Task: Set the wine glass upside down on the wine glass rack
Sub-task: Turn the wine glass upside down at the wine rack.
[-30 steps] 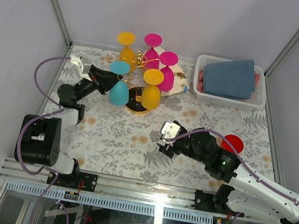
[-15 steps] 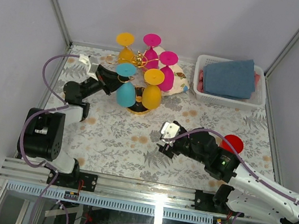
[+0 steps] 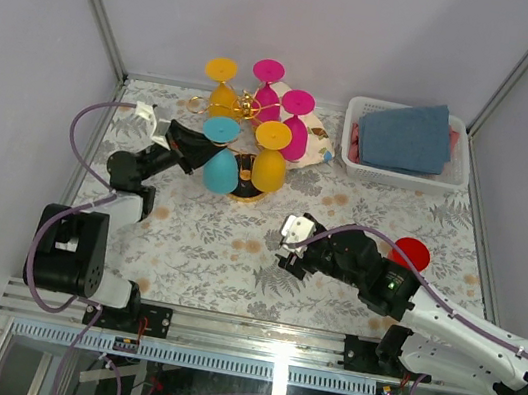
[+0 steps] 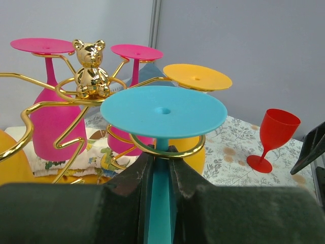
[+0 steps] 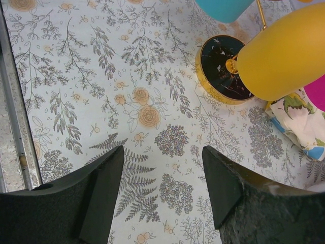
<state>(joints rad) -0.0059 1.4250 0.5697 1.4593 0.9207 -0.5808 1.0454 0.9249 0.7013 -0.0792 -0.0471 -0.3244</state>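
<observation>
My left gripper is clamped on the stem of the blue wine glass, which sits in a loop on the left of the wine glass rack. It looks light, stiff and slick, so the stem is the best hold. Its long axis is vertical, foot up and bowl down. Near-right of the rack, my right gripper hovers with its jaws apart, empty.

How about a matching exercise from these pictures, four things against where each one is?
Things:
1. blue wine glass
2. red wine glass
3. blue cloth
4. gold bear

Places:
A. in the white basket
B. atop the centre of the rack
C. upright on the table
D. stem between the left fingers

Pairs: 1-D, 2-C, 3-A, 4-B
</observation>
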